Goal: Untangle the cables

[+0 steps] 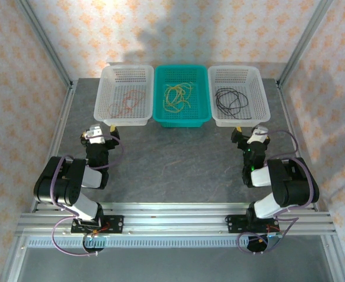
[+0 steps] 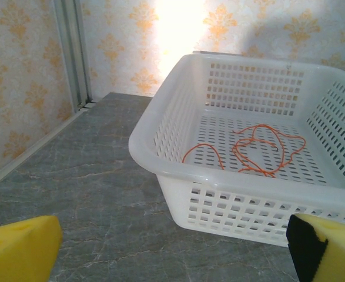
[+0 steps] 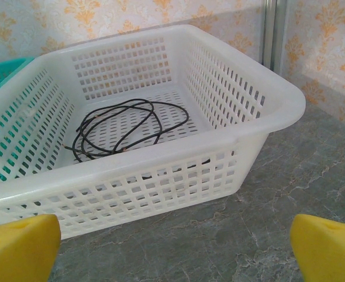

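Surface: grey marbled table (image 1: 178,158), patterned walls behind.
Left gripper (image 2: 172,252): fingers spread, empty, low in frame.
Orange cable (image 2: 260,150): loose in left white basket (image 2: 160,153), upper left overhead.
Yellow cables (image 1: 178,95): teal basket (image 1: 181,121), top centre; look interlaced. Best to pinch one strand and lift slowly.
Black cable (image 3: 128,126): coiled in right white basket (image 3: 266,117).
Right gripper (image 3: 175,247): spread, empty.

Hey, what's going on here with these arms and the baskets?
Two robot arms are working on untangling cables. The cables lie apart by colour: an orange cable in the left basket, yellow cables in the teal basket, and a black cable in the right basket. The left gripper and right gripper are open and empty, each facing its white basket and touching nothing.
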You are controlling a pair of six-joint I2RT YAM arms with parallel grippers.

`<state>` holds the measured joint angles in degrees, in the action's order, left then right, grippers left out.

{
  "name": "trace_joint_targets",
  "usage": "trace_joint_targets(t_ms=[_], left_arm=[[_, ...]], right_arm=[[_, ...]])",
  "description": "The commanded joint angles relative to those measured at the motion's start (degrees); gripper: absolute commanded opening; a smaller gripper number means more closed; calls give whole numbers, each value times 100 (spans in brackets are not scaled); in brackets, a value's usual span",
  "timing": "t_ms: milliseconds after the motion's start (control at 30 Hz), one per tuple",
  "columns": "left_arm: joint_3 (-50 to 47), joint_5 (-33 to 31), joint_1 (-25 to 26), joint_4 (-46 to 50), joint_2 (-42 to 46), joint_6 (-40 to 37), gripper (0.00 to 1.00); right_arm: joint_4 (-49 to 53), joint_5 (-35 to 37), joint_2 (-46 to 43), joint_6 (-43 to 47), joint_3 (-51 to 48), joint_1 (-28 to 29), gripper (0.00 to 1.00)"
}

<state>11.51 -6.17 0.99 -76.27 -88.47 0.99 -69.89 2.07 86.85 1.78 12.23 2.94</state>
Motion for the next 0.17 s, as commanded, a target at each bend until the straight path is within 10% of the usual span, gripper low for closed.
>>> trace_joint_targets(t_ms=[0,133], left_arm=[[116,336,-114,140,54,32,100],[88,367,-129,102,61,15,100]], right_arm=[[-77,-21,13,18,95,-30,100],[-79,-22,8,18,100,-30,100]])
